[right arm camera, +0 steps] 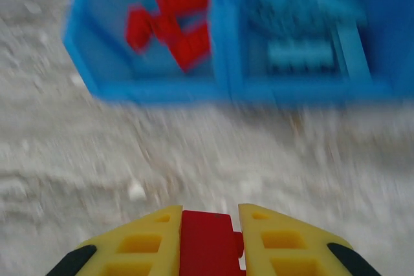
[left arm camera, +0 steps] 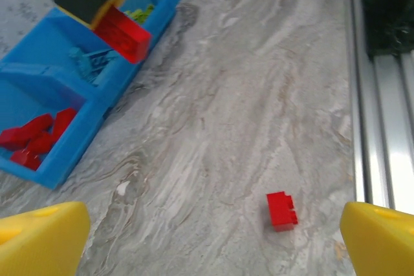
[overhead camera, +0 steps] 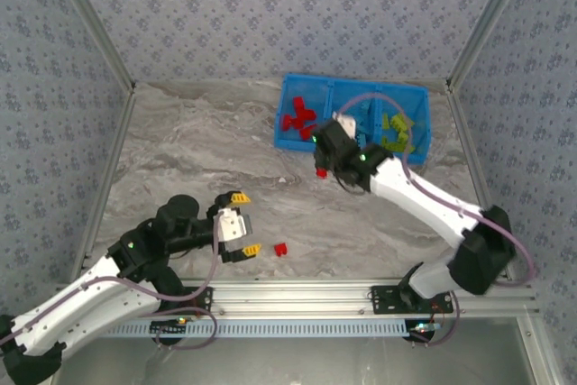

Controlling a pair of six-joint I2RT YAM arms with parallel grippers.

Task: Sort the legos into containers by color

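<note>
Item: held red brick [right arm camera: 206, 247], clamped by its sides between the yellow fingers of the right gripper [right arm camera: 208, 216], jaws closed on it. Position: just short of the near wall of the blue tray [overhead camera: 353, 86], over bare table, not yet above any compartment. Key relation: the red compartment [overhead camera: 311, 95], at the left end of the tray in the top view and already holding several red bricks [overhead camera: 297, 120], lies ahead of the held brick and a little to its left. A short carry forward and leftward over the wall would seem to be what the drop calls for. The brick's own long axis cannot be told, as the right wrist view is blurred. Other compartments: light-blue bricks [right arm camera: 301, 53] in the middle, yellow-green bricks [overhead camera: 395, 132] at the right end. Second item: loose red brick [overhead camera: 280, 249], lying flat near the rail [overhead camera: 297, 295], just beside the left gripper [overhead camera: 245, 223]. That gripper stands wide open and empty and is much the nearer arm to this brick. Surface: flat grey marbled tabletop [overhead camera: 198, 151], smooth in look, with free room around both bricks. Enclosure: patterned walls in a metal frame.
</note>
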